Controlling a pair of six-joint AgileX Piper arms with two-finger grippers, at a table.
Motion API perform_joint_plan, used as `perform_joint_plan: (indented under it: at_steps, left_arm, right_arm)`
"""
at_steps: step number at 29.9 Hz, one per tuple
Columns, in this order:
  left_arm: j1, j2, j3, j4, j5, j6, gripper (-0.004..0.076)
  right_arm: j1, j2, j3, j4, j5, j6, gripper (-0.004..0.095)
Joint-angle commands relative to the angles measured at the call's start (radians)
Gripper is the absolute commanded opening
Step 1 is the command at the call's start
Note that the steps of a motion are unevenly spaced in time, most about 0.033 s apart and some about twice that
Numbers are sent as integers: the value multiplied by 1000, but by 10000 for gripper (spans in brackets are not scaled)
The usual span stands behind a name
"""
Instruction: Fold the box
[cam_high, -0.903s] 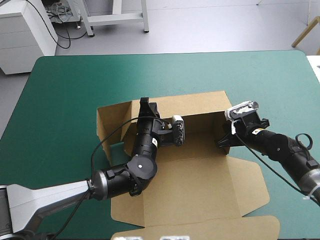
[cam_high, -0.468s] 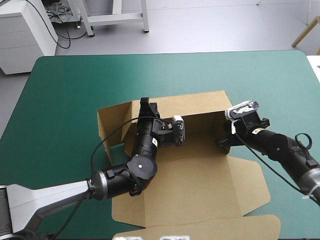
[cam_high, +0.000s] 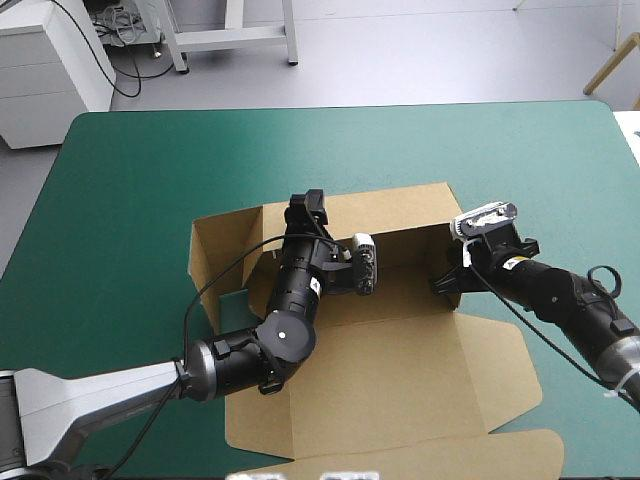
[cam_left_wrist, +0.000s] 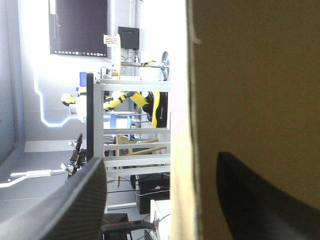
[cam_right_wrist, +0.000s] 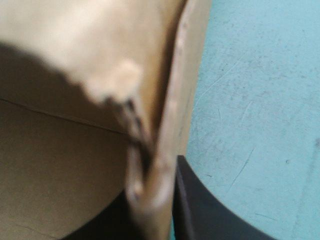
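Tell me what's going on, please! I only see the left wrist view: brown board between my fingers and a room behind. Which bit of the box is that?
Observer: The high view shows the left gripper astride the box's raised far wall, toward its left end.
Operator: Where's my other gripper?
Observer: The right gripper is at that wall's right end, shut on a board edge.
Operator: Is the lid up?
Observer: No, the lid lies flat, toward the robot.
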Motion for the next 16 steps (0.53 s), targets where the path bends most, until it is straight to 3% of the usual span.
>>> perform_joint_plan:
  at_steps: [1, 11, 16]
  left_arm:
    - [-7, -38, -27, 72, 29, -26, 512]
    - [-67, -40, -40, 149, 34, -63, 511]
    - [-131, -40, -40, 149, 116, -63, 496]
  right_arm:
    - [5, -29, -33, -60, -3, 84, 3]
    - [5, -19, -129, -222, 125, 328, 3]
    - [5, 37, -200, -295, 262, 419, 3]
